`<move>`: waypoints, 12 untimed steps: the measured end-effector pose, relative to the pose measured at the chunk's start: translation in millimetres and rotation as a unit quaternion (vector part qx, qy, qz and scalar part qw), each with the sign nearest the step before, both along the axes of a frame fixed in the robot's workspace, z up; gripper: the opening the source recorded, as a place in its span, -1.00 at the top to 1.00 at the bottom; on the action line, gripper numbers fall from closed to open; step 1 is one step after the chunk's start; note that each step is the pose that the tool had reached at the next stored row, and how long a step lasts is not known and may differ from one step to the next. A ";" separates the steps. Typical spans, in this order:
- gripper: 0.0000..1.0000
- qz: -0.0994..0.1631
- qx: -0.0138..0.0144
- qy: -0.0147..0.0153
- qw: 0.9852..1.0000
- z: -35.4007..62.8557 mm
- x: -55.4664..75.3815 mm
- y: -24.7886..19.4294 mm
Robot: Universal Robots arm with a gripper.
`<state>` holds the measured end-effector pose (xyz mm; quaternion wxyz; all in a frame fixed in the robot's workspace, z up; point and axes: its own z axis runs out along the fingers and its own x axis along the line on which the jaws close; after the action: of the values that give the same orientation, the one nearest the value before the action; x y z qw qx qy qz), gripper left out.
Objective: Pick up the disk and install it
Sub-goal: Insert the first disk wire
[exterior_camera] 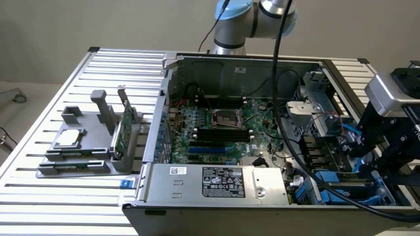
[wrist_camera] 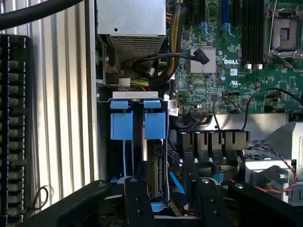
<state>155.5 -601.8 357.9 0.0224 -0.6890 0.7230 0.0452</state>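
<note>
Here the gripper (wrist_camera: pixel 173 208) hung over the corner of the open computer case (exterior_camera: pixel 172 147) where the drive bay (wrist_camera: pixel 138 100) was, on the exterior view's right. Its two black fingers (wrist_camera: pixel 138 204) were apart and held nothing; there was free space between them.

The disk (wrist_camera: pixel 156 165) was in the drive bay, standing on its edge in a slot, with its blue carrier around it and the blue tab of the carrier towards the power supply (wrist_camera: pixel 131 23). In the wrist view it lay between the two fingers, close beside one of them and clearly apart from the other. I could not tell if the closer finger touched it. A second blue tab (wrist_camera: pixel 121 125) stood just beside the first, in the neighbour slot.

The green motherboard (exterior_camera: pixel 223 128) lay on the floor of the case, with its empty processor socket (exterior_camera: pixel 222 118) near the middle. Black cables ran from the power supply over the board.

On the slatted table (exterior_camera: pixel 59 206), at the exterior view's left and close beside the case, a grey holder (exterior_camera: pixel 78 157) carried a thin green card (exterior_camera: pixel 122 130) standing upright and a small square silver chip (exterior_camera: pixel 69 138) lying flat.
</note>
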 end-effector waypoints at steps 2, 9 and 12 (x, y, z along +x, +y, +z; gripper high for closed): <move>0.15 -0.016 0.000 0.000 1.000 0.0 0.0 0.0; 0.15 -0.070 0.000 0.000 0.998 -0.1 0.0 0.0; 0.15 -0.094 0.000 0.000 0.996 -0.1 0.0 0.0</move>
<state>155.5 -601.9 357.8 0.0263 -0.6180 0.7845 0.0432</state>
